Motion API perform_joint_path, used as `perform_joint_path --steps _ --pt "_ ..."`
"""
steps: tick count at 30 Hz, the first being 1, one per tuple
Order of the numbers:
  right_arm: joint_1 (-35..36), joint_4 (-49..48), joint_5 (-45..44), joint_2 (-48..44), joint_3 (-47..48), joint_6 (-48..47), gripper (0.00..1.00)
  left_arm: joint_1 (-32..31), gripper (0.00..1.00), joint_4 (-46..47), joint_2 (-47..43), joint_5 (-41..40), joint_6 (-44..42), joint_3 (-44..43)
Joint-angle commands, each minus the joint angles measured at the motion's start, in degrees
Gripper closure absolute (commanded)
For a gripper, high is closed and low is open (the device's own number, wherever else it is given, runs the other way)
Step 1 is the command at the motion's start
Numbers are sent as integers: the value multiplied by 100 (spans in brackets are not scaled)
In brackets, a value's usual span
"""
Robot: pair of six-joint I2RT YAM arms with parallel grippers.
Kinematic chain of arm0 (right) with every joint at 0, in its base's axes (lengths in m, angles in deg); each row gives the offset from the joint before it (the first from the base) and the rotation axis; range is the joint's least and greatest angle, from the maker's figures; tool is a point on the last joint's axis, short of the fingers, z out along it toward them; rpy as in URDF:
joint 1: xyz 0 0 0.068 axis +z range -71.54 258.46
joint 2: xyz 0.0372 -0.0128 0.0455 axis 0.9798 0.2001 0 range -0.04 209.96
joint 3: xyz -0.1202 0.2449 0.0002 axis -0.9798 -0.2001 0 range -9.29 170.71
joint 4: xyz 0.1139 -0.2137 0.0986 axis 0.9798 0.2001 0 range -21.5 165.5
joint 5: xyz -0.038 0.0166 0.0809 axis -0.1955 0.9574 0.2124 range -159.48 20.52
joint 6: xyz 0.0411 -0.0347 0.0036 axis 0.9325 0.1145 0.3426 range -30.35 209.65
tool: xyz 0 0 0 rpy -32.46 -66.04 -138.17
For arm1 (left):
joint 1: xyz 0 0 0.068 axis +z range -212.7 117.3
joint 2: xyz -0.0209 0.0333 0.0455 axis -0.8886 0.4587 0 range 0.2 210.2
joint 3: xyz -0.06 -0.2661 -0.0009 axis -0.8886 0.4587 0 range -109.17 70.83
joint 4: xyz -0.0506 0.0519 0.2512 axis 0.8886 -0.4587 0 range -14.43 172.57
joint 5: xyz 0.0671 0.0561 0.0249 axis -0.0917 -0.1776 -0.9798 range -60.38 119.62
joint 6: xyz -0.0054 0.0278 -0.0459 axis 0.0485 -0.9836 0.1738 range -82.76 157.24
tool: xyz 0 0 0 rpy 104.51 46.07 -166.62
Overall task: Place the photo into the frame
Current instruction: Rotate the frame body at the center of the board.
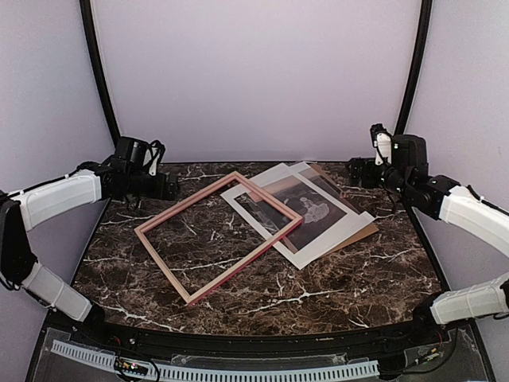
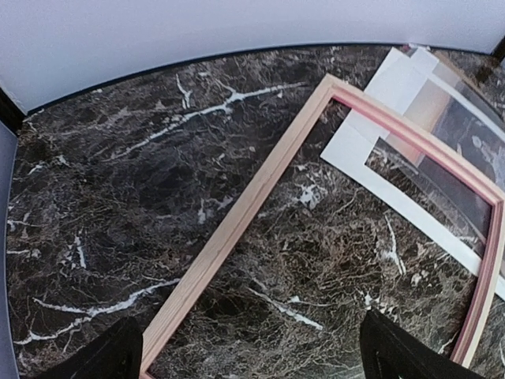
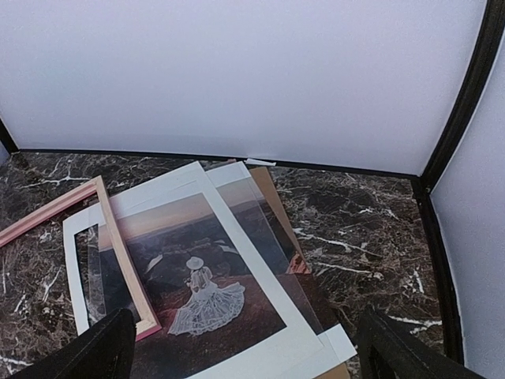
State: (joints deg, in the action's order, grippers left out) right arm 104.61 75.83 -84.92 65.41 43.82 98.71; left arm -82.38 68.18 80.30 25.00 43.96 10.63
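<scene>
The frame (image 1: 187, 204) lies flat on the marble tabletop (image 1: 358, 278), left of the tabletop's middle. It is turned like a diamond, one corner toward the tabletop's far edge. Its rails are thin and pale bare wood on the face (pink-red along the sides), and marble shows through its opening. The photo (image 1: 306, 208) lies flat and skewed, right of the tabletop's middle: a dark sepia scene, a seated white-dressed figure and a wide white border. The frame's right corner lies over the photo's left part, apparently resting on it.
</scene>
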Motion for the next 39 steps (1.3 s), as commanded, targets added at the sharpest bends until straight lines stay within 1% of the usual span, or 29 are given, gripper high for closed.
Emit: perform_joint_path --steps 1,7,12,14,18,20,26,30,32,33,36,37,38,39 --pt "111 113 434 168 153 229 1 -16 1 -972 621 263 -683 -597" --pt "278 143 923 267 -27 525 1 14 1 -1308 1676 277 -1429 -1418" --pt "383 45 1306 308 -208 627 1 242 1 -1430 2531 443 -2005 -2060" --pt "419 55 1474 316 -240 681 1 355 1 -1496 2809 681 -2161 -2331" --pt "486 -45 1648 307 -367 713 1 543 1 -1508 3320 826 -2279 -2807" --pt "517 -8 1773 302 -364 736 1 561 1 -1506 3548 873 -2367 -2992" --pt "552 -88 1767 279 -521 851 1 564 2 -1536 4137 1099 -2509 -3427" --pt "558 -89 1718 253 -590 953 1 563 7 -1586 4377 1036 -2510 -3547" --pt "565 -131 1745 222 -653 981 1 566 12 -1555 4435 972 -2501 -3535" --pt "566 -188 1742 203 -686 983 1 565 17 -1561 4466 935 -2485 -3538" --pt "566 -132 1690 243 -624 972 1 564 29 -1556 4471 892 -2442 -3441" --pt "566 -115 1668 260 -622 963 1 563 31 -1524 4471 857 -2418 -3367" --pt "566 -141 1616 266 -650 946 1 562 36 -1524 4471 759 -2389 -3332" --pt "564 -176 1576 270 -674 934 1 562 40 -1620 4471 685 -2290 -3287"
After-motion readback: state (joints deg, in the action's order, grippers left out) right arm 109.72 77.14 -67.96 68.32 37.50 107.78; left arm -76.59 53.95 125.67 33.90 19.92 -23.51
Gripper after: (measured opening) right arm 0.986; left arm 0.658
